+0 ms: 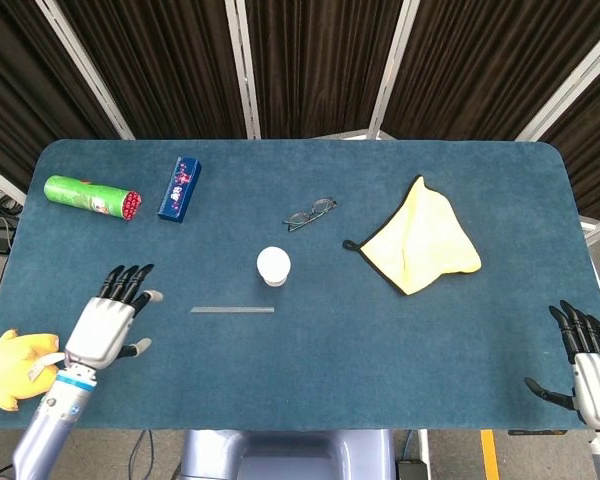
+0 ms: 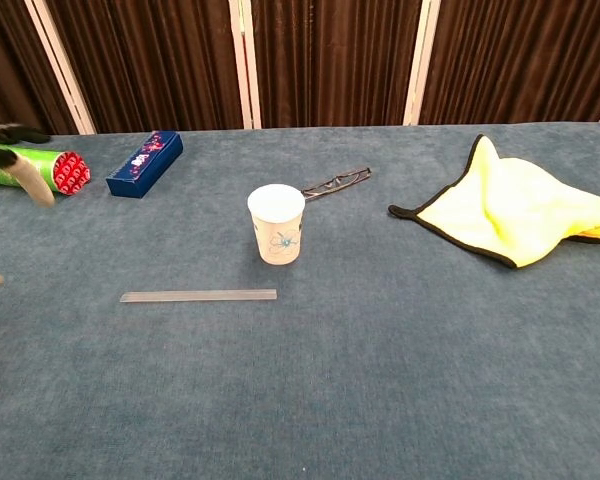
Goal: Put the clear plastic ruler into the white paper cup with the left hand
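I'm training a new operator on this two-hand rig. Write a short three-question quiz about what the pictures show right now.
1. True or false: the ruler is already inside the paper cup.
2. Which thing lies nearest the glasses? A) green tube B) paper cup C) blue box
3. Fill in: the left hand hovers with fingers spread, holding ____.

Key: 1 false, the ruler lies flat on the table in front of the cup. 2 B. 3 nothing.
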`<state>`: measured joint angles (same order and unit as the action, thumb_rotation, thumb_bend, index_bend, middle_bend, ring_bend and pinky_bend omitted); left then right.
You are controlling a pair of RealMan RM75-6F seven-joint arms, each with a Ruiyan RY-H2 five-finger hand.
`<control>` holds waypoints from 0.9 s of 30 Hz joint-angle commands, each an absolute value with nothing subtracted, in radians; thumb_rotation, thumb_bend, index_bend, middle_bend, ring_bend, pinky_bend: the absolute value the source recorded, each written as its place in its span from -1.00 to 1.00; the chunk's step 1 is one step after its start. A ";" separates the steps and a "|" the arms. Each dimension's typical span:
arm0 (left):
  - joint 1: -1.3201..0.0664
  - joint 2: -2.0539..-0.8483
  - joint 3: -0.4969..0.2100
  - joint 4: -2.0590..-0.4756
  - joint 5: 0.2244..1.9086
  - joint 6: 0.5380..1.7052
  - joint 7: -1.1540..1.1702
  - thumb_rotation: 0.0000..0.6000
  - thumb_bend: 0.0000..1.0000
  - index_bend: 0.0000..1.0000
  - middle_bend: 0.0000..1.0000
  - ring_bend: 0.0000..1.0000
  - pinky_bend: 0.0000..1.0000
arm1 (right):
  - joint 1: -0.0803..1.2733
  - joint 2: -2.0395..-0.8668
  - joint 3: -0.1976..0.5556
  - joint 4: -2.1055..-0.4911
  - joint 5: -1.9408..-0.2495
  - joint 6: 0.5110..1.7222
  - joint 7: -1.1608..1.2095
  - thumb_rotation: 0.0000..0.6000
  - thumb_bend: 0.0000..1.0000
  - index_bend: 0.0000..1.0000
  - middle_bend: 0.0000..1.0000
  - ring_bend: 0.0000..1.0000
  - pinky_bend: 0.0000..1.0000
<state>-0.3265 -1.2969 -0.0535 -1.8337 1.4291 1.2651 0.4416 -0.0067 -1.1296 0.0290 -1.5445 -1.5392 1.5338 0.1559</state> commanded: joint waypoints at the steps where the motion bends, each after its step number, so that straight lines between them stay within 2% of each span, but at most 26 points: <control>1: -0.366 -1.376 -0.095 -1.841 1.350 1.224 0.509 1.00 -0.55 -0.10 -1.00 -1.00 -1.00 | -0.006 -1.129 0.029 -1.544 -1.540 1.533 0.158 1.00 -0.85 -1.00 -1.00 -1.00 -1.00; 7: -0.440 -1.516 -0.169 -1.807 1.203 1.192 0.657 1.00 -0.42 -0.05 -1.00 -1.00 -1.00 | -0.005 -1.126 0.028 -1.544 -1.541 1.531 0.166 1.00 -0.85 -1.00 -1.00 -1.00 -1.00; 12: -0.498 -1.619 -0.223 -1.768 1.064 1.188 0.769 1.00 -0.40 -0.05 -1.00 -1.00 -1.00 | -0.004 -1.124 0.027 -1.542 -1.543 1.527 0.174 1.00 -0.85 -1.00 -1.00 -1.00 -1.00; 20: -0.578 -1.753 -0.277 -1.679 0.907 1.207 0.892 1.00 -0.34 -0.02 -1.00 -1.00 -1.00 | 0.000 -1.119 0.026 -1.543 -1.543 1.521 0.183 1.00 -0.85 -1.00 -1.00 -1.00 -1.00; 27: -0.632 -1.842 -0.286 -1.572 0.837 1.212 0.939 1.00 -0.34 -0.01 -1.00 -1.00 -1.00 | 0.004 -1.115 0.027 -1.546 -1.540 1.512 0.189 1.00 -0.85 -1.00 -1.00 -1.00 -1.00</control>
